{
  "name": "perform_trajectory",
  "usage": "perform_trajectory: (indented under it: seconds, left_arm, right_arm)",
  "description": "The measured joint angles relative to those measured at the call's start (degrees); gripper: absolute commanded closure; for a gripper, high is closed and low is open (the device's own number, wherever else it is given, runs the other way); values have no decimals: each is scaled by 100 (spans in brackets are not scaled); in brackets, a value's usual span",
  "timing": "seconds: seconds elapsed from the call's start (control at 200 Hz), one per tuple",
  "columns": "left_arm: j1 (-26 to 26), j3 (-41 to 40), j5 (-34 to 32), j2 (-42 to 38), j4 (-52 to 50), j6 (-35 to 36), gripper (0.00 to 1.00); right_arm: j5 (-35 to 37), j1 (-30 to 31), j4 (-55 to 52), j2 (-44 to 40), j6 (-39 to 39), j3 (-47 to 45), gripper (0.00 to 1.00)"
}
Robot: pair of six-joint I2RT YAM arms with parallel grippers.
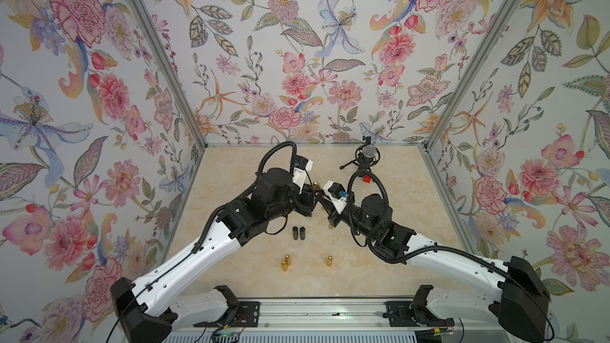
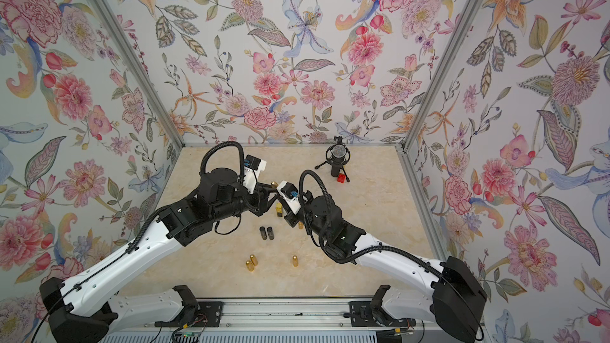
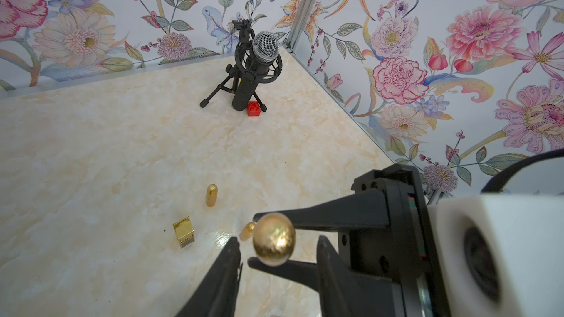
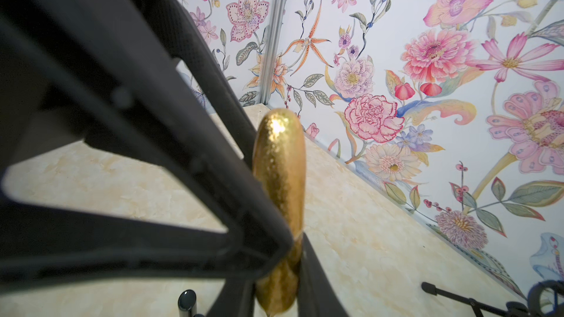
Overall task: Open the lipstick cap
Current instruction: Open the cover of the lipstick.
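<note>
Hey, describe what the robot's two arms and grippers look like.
The left arm and right arm have glossy white shells with black joints and black shoulder housings. Black corrugated cables loop over each wrist, beside a white camera block. The fingers are matte black, tapering wedges.

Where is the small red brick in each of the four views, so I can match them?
In a top view: red brick on the table, beside the microphone base.
In a top view: same place, beside the microphone base.
Left wrist: at the microphone's foot.
Right wrist: not in it.
Shared landmark: the microphone; right wrist shows only what seems its stand leg.
</note>
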Motion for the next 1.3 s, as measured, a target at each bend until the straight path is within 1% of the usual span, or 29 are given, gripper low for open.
perform_trajectory:
  seconds: [0.06,0.21,0.265,0.37,0.435,0.57,0.635,0.856,0.976,1.136,1.301]
  left_arm:
    - [0,-31,-20,-52,50,0,61]
    - [0,-59,-22,-90,184,0,61]
    - [0,-63,-24,-87,219,0,64]
    - [0,-81,-24,-79,339,-2,66]
    - [0,-118,-31,-79,391,-9,72]
    - [7,-225,-52,-79,474,-24,73]
    - [7,-254,-61,-79,494,-39,77]
    - [42,-295,-61,-79,577,-103,83]
    - [55,-341,-63,-81,656,-109,84]
    - [74,-404,-59,-116,745,-129,88]
    - [94,-413,-63,-155,752,-127,89]
  right_arm:
    - [0,0,2,0,9,0,83]
    - [-2,0,0,0,42,0,83]
    - [-7,0,0,0,48,0,84]
    - [-4,0,0,-4,63,-7,84]
    - [-2,0,2,-13,63,-24,84]
    - [-2,-4,0,-28,66,-74,84]
    - [-2,-4,-2,-31,66,-76,84]
    - [-2,-15,2,-33,68,-76,84]
    - [0,-22,-2,-33,94,-76,84]
    - [-4,-26,7,-33,109,-76,86]
    - [-46,-26,68,-11,173,-76,86]
